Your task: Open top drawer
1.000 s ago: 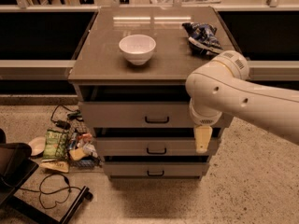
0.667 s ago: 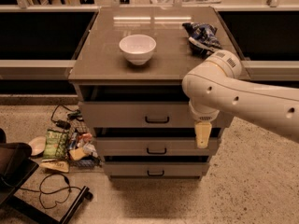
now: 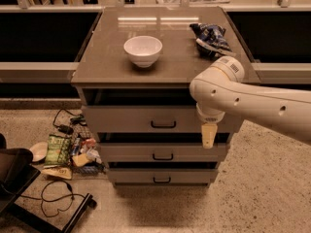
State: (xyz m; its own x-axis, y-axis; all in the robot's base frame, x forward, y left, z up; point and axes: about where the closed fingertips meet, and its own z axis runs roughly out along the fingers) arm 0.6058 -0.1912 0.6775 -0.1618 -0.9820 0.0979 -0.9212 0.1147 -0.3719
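Note:
The top drawer (image 3: 121,119) is the widest grey front, just under the tabletop of the grey cabinet (image 3: 97,67). It has a small black bar handle (image 3: 163,124) at its middle, and a dark gap shows above the front. My gripper (image 3: 208,136) hangs from the white arm (image 3: 252,101), which comes in from the right. It sits in front of the top drawer's lower right edge, to the right of the handle and apart from it.
A white bowl (image 3: 143,50) and a blue crumpled bag (image 3: 210,38) sit on the cabinet top. Two narrower drawers (image 3: 163,154) lie below. Snack packets, a plate and cables (image 3: 63,154) litter the floor at left. A dark chair base (image 3: 19,178) is at lower left.
The arm has shifted slightly to the left and the gripper has come down a little, closer to the top drawer's lower edge. The drawers and the things on top have not moved.

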